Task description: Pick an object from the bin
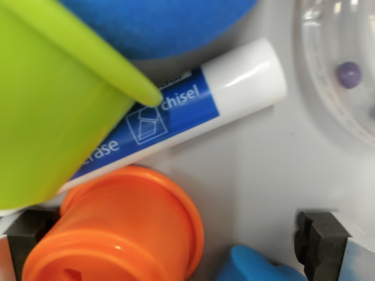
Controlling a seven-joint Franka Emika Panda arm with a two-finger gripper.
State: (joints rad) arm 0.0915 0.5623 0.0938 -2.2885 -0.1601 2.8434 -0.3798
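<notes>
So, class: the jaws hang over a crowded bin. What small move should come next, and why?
Probably lower straight onto the orange cup. It lies on its side between the open jaws of the gripper, nearest of all. The marker is partly pinned under the green cup.

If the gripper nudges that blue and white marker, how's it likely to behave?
The marker looks rigid and round, so it may roll. Its glossy barrel could slip between pads. The lime green cup overlaps one end, which might hold it back.
</notes>
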